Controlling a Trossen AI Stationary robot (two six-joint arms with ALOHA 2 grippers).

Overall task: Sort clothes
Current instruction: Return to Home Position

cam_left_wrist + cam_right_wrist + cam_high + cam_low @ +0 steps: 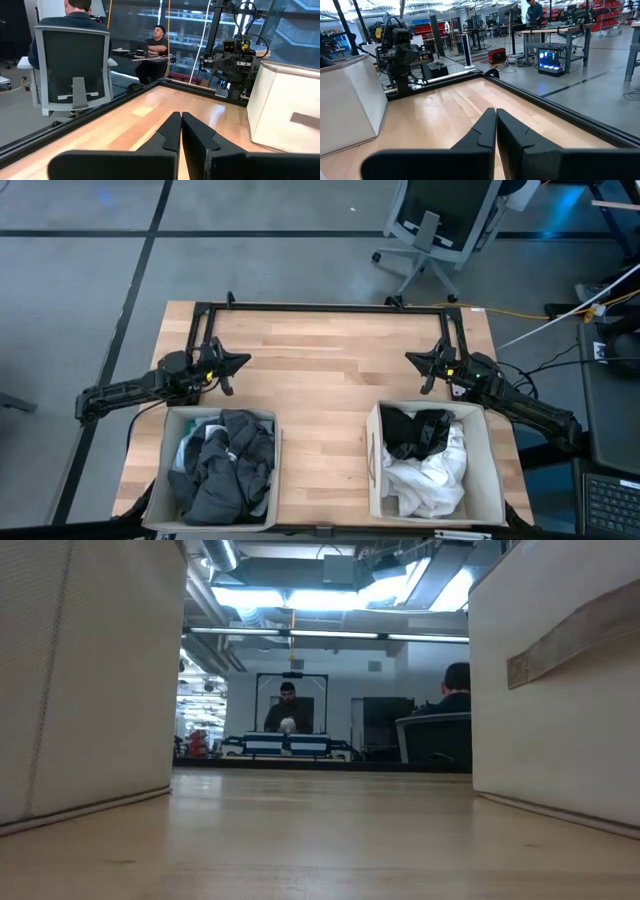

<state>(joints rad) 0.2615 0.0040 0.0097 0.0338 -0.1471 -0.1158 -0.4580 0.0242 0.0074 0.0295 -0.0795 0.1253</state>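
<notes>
both arms sit high at the far side of the table (330,380). taking the overhead view as a dial, the left gripper (243,361) points toward 3 o'clock and the right gripper (411,358) toward 9, facing each other but well apart. each wrist view shows its own two fingers pressed together with nothing between them, so both hands are closed and empty.

now the clothes. the dark grey heap (225,470) fills the left bin (160,480), at about 6 o'clock from the left gripper. in the right bin (492,470), about 6 o'clock from the right gripper, the black garment (415,432) lies at the 12 o'clock end and the white garment (430,480) toward 6. both piles run 12 to 6 along their bins, and each arm is nearer its own bin.

i'd call the sorting done. what's left looks like settling to rest, with no reach toward either bin.

only the overhead view looks into the bins. the low view gets just their beige outer walls with bare wood between. the left wrist view catches the right bin's side wall, with the other arm beyond it.
</notes>
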